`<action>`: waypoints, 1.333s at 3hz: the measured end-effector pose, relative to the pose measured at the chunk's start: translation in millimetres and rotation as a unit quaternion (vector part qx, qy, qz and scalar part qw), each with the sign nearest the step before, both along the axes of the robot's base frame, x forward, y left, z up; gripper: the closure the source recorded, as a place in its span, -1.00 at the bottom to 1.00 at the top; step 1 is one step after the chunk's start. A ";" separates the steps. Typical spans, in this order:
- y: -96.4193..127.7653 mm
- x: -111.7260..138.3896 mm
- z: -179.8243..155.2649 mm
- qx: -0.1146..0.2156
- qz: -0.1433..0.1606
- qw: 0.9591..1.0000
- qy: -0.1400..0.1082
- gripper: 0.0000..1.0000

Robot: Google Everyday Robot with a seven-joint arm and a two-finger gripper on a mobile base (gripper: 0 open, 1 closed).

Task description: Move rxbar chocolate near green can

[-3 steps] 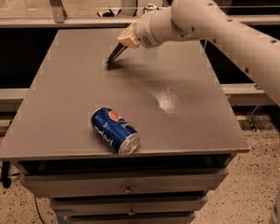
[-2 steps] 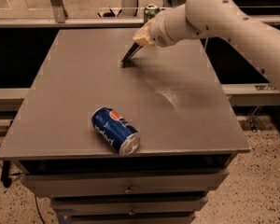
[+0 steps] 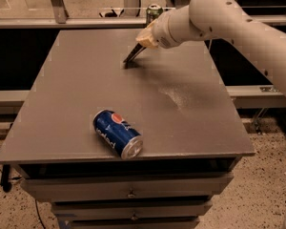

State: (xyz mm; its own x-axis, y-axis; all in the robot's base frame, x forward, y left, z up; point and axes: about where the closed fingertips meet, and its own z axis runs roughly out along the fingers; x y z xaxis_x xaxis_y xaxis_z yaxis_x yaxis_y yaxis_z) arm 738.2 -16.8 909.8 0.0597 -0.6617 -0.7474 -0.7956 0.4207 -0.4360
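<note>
**Bar carried right, closing on the green can**

Desk (image 3: 62, 128): grey, flat top, drawers below. A pale patch of reflected light sits right of centre.

Arm (image 3: 238, 23): white, reaching in from the right over the far half of the desk. A second ago it ended further left. It has since swung right and now sits about where it was 0.7 s ago, maybe a touch lower. That shift cut the gap to the green can, so the carry looks mostly done and the set-down remains.

Pepsi can (image 3: 118, 133): blue, on its side near the front edge, silver end pointing front-right. Unmoved across the frames and well apart from the action.

Green can (image 3: 154, 11): upright at the far edge of the desk, with only its silver top and green upper body showing behind the arm.

Hand (image 3: 138, 51): near the can, just in front and to the left of it, slanting down toward the desk. It reads as closed tight on the bar's upper end, with nothing else in it.

Rxbar chocolate (image 3: 129, 61): a thin dark blade sticking out below the hand, tilted, its lower end at or just above the desk with a shadow under it. The lettering is not legible. It is near the green can but not yet lying flat beside it.
</note>
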 end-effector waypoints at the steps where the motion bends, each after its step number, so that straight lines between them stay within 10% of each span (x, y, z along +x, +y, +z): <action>1: -25.2 28.4 0.3 -0.002 -0.018 1.000 -0.025 1.00; 3: -78.6 90.3 20.4 0.001 -0.064 0.995 -0.082 1.00; 4: -93.0 104.6 20.6 -0.002 -0.077 0.993 -0.086 0.67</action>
